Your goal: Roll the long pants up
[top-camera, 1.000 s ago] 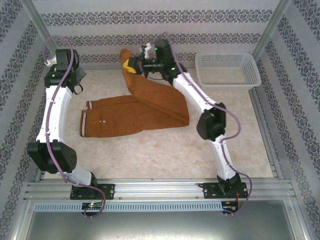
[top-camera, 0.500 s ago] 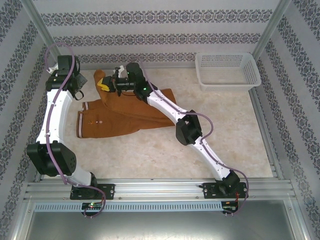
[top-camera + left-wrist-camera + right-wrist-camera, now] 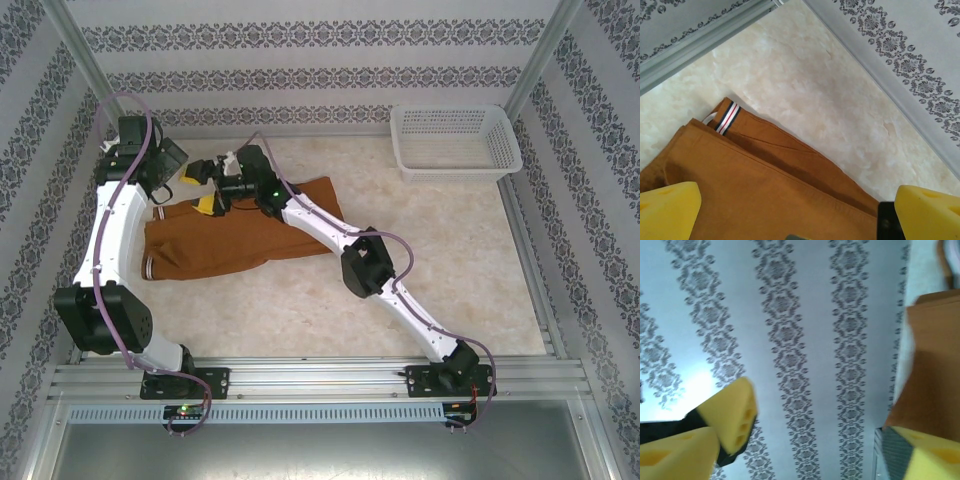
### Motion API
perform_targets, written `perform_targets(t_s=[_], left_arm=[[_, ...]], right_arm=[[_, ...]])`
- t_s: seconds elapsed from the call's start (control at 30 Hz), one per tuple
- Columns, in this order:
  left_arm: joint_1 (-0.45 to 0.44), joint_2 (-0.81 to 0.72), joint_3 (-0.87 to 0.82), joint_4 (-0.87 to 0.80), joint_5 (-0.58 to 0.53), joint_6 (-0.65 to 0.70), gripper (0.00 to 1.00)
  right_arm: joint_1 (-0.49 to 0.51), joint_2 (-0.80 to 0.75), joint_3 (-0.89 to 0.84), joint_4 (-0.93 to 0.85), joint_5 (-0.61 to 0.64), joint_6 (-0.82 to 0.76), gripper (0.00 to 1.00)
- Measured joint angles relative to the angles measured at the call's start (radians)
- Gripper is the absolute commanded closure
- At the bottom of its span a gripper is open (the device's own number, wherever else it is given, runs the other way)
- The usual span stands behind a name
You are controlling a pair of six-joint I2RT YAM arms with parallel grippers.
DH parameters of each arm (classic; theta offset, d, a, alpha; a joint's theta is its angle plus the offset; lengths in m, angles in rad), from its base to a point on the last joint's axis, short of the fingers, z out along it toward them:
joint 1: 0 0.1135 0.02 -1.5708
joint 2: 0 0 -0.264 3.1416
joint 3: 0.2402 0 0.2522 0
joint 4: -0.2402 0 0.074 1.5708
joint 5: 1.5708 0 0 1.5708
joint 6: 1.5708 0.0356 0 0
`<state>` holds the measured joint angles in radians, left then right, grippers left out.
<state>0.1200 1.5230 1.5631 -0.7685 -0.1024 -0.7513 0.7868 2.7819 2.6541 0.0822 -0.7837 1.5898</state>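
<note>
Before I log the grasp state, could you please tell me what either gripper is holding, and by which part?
Nothing seems held: the left gripper and the right gripper both stand open. The long pants touch neither finger of the right gripper.

Bright, even light, soft shadows; the long pants [image 3: 932,365] blur in the right wrist view.

The long pants [image 3: 235,240] are soft and rust-brown. They lie on the left part of the table [image 3: 470,260], spread low and folded over, so one layer of cloth rests on another. The cloth has a few wrinkles. One end has a band [image 3: 727,117] with white, red and dark stripes, at the left edge
</note>
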Motion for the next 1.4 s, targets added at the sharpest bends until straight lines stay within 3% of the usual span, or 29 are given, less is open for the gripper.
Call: perform_targets(t_s=[0.03, 0.07, 0.1, 0.23, 0.33, 0.57, 0.77, 1.03, 1.4], left_arm=[[0.000, -0.003, -0.004, 0.007, 0.010, -0.004, 0.64], [0.000, -0.008, -0.012, 0.016, 0.019, -0.008, 0.93], [-0.001, -0.013, -0.020, 0.021, 0.026, -0.013, 1.00], [-0.034, -0.020, -0.078, 0.050, 0.043, -0.049, 1.00], [-0.109, 0.001, -0.156, 0.085, 0.050, -0.097, 1.00], [-0.311, 0.295, -0.199, 0.138, 0.047, -0.210, 1.00], [-0.351, 0.578, 0.009, 0.111, 0.046, -0.229, 1.00], [-0.381, 0.816, 0.375, 0.003, 0.073, -0.209, 1.00], [-0.439, 0.959, 0.620, -0.058, 0.215, -0.142, 1.00]], right_arm=[[-0.011, -0.003, -0.018, -0.014, -0.010, -0.030, 0.96], [-0.023, -0.014, -0.043, -0.040, -0.017, -0.069, 1.00], [-0.035, -0.027, -0.067, -0.074, -0.021, -0.108, 1.00], [-0.127, -0.106, -0.116, -0.387, -0.001, -0.396, 1.00], [-0.227, -0.190, -0.129, -0.625, 0.068, -0.646, 1.00], [-0.411, -0.349, -0.303, -0.861, 0.195, -0.970, 1.00], [-0.354, -0.303, -0.399, -0.960, 0.236, -1.094, 1.00], [-0.284, -0.325, -0.571, -0.996, 0.317, -1.215, 1.00], [-0.199, -0.551, -0.961, -0.819, 0.379, -1.222, 1.00]])
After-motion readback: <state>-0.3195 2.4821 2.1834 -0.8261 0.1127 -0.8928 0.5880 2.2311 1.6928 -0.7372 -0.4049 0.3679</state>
